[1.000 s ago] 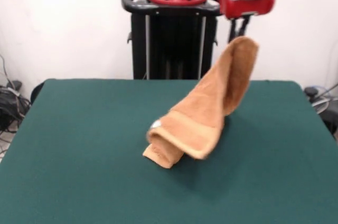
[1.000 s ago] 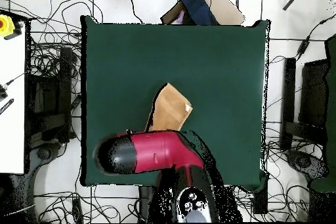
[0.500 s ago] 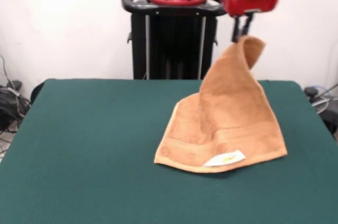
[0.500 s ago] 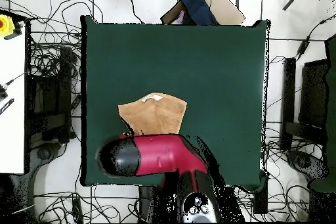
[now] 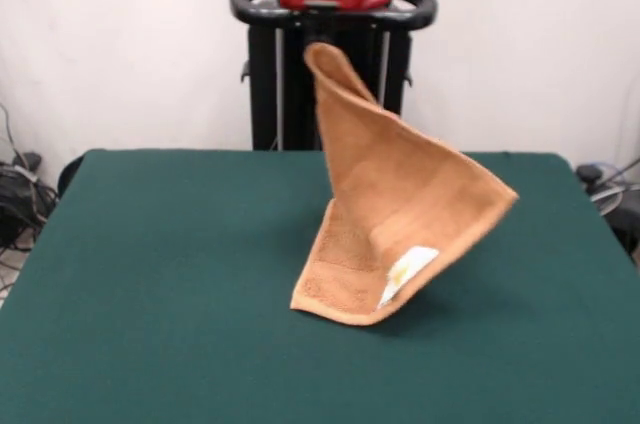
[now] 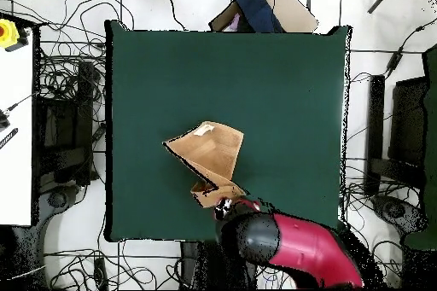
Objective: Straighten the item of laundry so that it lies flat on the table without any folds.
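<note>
One corner of the towel (image 5: 395, 209) rises high toward my wrist at the top of the front view, and the cloth drapes down from it in a tilted sheet. Its lower edge rests on the green worktop (image 5: 150, 274) near the middle, where a white tag (image 5: 408, 269) shows beside a woven band. My jaws are hidden behind that raised corner, so I cannot tell how they stand.

From overhead, the towel (image 6: 213, 153) lies as a folded, uneven shape a little toward my side of the worktop (image 6: 282, 91). Its raised corner runs under my red and black arm (image 6: 294, 249), which covers the jaws here too. The tag (image 6: 202, 130) sits on the far edge.
</note>
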